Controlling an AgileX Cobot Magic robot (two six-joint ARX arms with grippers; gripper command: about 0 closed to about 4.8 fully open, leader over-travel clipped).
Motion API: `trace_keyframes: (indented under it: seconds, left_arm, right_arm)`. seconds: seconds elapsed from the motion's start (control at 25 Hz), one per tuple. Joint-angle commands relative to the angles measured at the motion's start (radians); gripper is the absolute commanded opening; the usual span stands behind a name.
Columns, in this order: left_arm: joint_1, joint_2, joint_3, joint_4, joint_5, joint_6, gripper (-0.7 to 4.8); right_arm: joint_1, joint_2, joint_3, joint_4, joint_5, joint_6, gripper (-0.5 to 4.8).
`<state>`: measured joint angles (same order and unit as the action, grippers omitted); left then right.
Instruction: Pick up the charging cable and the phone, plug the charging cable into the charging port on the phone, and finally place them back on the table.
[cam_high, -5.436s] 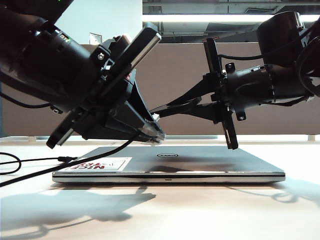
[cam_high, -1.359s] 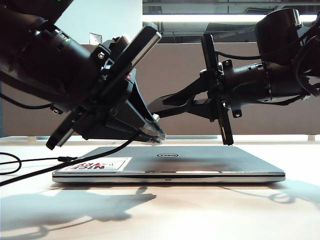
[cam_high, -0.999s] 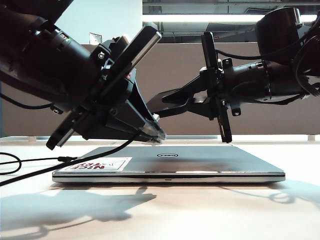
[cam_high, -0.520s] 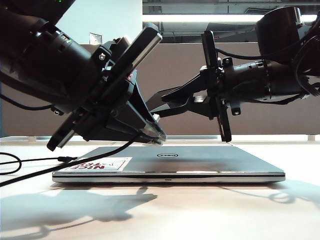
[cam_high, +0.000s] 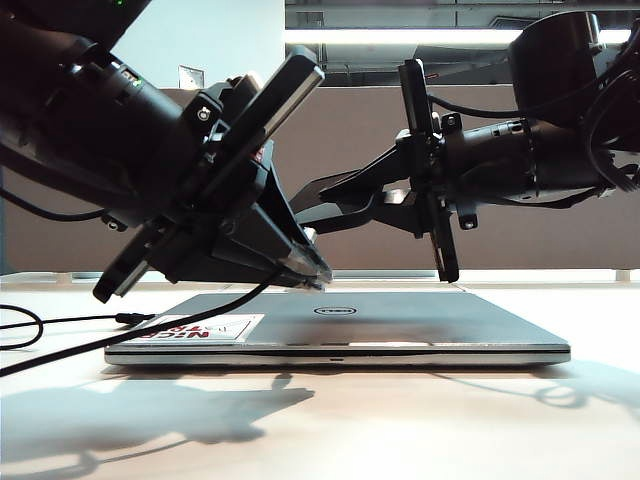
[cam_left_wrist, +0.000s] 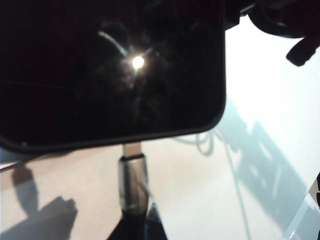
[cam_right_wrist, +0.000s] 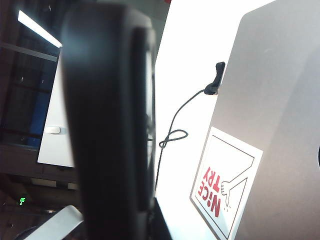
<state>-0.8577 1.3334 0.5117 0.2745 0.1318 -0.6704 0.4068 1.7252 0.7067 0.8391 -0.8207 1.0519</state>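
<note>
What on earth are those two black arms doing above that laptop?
They are plugging a cable into a phone. The left claw is shut on the charging cable, and its silver plug sits right at the phone's bottom edge. The right claw is shut on the phone, in the air over the closed laptop on the white table.

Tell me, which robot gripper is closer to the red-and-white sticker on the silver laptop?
Left. The left gripper hangs just above the silver laptop near the red-and-white sticker; the right gripper sits higher up.
</note>
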Motion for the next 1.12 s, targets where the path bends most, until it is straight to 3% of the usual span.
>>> trace_keyframes:
  seconds: [0.04,1.12]
  left_arm:
    - [-0.002,-0.003,0.002,0.042,-0.004,0.003,-0.06]
    - [-0.002,-0.003,0.002,0.047,-0.004,0.005,0.08]
  right_arm:
    - [0.006,-0.008,0.006,0.028,-0.047,-0.01,-0.06]
    - [0.004,-0.008,0.006,0.026,-0.042,-0.037,-0.06]
